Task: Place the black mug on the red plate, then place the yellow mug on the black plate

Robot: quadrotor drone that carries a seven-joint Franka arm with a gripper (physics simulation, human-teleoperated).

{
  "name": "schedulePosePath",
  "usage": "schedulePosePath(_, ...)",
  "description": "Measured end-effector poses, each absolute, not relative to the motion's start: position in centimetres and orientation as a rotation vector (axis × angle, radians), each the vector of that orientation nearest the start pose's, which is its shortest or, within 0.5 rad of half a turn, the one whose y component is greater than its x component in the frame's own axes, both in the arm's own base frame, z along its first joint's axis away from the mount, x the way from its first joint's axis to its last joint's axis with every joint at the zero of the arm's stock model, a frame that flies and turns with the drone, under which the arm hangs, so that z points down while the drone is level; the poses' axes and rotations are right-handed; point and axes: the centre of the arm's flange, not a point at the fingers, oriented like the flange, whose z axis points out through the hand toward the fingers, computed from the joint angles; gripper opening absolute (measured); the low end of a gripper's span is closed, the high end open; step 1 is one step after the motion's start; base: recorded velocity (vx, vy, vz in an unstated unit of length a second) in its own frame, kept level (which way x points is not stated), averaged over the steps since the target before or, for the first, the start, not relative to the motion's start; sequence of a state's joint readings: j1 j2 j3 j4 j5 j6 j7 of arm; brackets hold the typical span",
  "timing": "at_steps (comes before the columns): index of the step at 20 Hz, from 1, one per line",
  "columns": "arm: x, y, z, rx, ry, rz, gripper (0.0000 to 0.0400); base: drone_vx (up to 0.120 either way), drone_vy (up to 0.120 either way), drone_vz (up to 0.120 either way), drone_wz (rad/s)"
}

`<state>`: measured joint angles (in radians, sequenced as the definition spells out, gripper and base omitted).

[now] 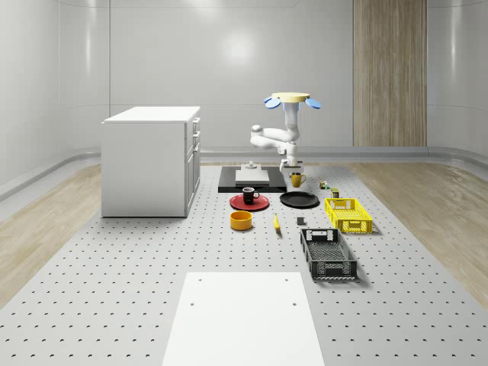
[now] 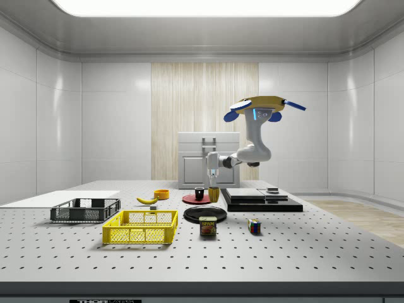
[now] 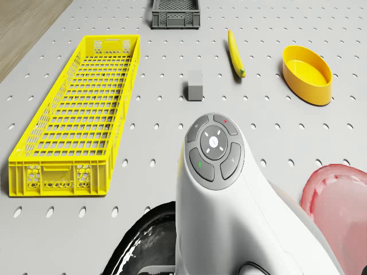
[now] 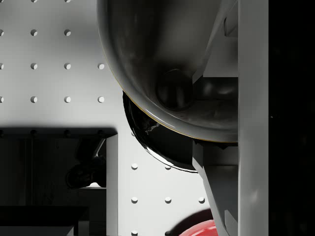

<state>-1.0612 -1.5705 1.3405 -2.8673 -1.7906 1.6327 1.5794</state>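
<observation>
Two mugs, two plates: black mug (image 1: pixel 249 194) on red plate (image 1: pixel 249 203); gripper (image 1: pixel 293 171) pinching yellow mug (image 1: pixel 296 180) just above black plate (image 1: pixel 300 200) (at its 12 o'clock edge). Drone (image 1: pixel 292 100) hovers above.

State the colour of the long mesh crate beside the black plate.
Yellow; the crate shows best in the drone view.

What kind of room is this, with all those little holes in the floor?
Probably a simulated robotics test lab, not a home: a perforated platform, bare white walls, and everyday props laid out, such as a yellow crate and banana, beneath a hovering drone.
</observation>
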Motion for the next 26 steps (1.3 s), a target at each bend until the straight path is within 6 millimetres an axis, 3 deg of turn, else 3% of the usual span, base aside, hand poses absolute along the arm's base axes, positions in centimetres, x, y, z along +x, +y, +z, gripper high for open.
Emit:
schedulePosePath(12,33.9,3.6,50.4,0.001,-0.002,0.786,0.011,0.0,0.0,0.0,0.0)
schedulePosePath(26,34.8,3.6,55.3,0.001,-0.002,0.786,0.011,0.0,0.0,0.0,0.0)
